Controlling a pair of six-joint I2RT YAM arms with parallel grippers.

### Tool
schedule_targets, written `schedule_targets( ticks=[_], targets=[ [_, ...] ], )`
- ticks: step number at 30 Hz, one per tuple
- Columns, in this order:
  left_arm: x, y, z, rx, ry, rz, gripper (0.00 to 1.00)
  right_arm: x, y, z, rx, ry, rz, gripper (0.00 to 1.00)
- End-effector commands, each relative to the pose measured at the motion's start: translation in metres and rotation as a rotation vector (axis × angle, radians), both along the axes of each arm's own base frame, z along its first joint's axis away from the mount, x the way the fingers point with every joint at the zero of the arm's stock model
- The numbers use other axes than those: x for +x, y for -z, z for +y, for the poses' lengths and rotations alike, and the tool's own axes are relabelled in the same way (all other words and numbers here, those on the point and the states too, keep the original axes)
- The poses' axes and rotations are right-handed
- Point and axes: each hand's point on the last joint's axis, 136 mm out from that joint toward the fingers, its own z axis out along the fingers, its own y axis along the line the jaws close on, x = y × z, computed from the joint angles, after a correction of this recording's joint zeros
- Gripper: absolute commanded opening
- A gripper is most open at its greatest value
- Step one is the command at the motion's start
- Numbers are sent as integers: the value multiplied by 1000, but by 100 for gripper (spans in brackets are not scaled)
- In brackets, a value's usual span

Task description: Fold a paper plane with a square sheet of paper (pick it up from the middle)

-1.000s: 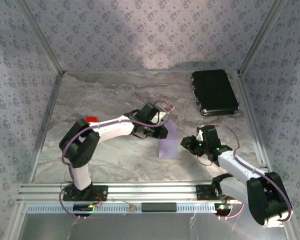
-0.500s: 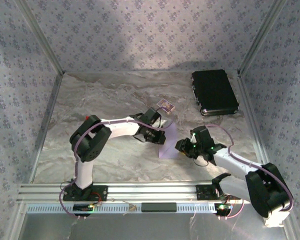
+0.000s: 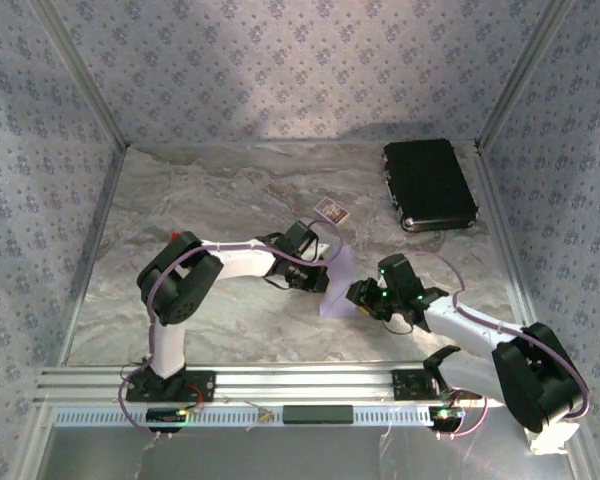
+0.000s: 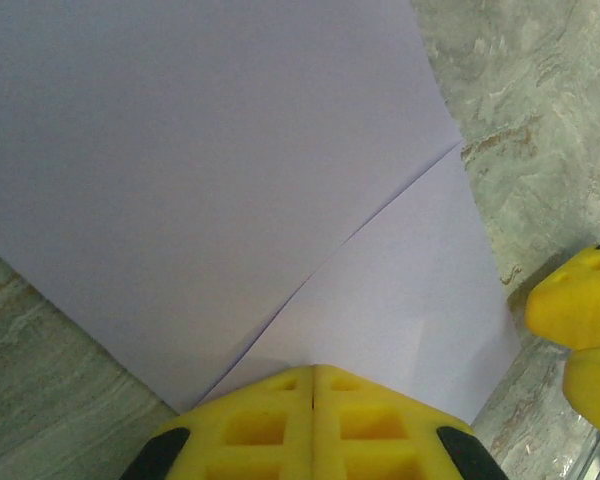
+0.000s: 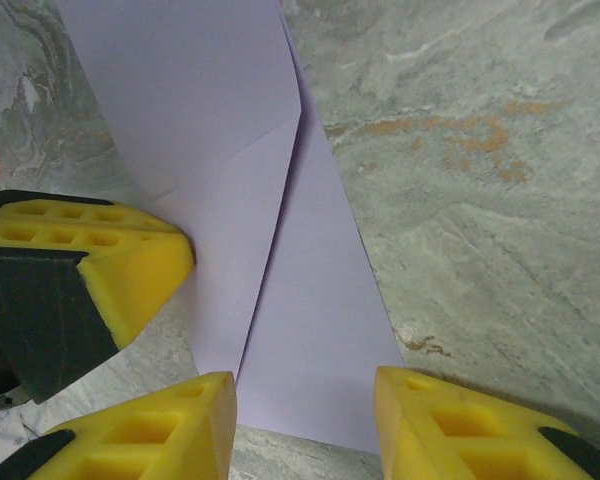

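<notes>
Left end effector (image 4: 313, 382) clamped shut on edge of square sheet of paper (image 4: 210, 170), partly folded, middle of table (image 3: 200, 190). Right end effector (image 5: 305, 400) fingers parted, straddling sheet edge, no grip.

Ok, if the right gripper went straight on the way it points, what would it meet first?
Probably the folded lilac sheet of paper: its near edge lies just ahead, between the right gripper's open fingers, though height is unclear.
</notes>
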Motion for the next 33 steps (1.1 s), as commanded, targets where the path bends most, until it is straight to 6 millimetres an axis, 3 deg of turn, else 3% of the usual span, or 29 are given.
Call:
schedule_targets(
  ticks=[1,14,26,33],
  targets=[
    [-15,14,12,66,-1,40,5,2,-4,0,-29,15,11,43],
    [-15,12,11,54,-2,35,5,3,15,7,-84,1,78,45],
    [-15,12,10,48,-3,38,4,35,-17,40,78,-118,-44,52],
    [-14,12,9,40,-13,38,4,47,-13,28,78,-107,-47,52]
  ],
)
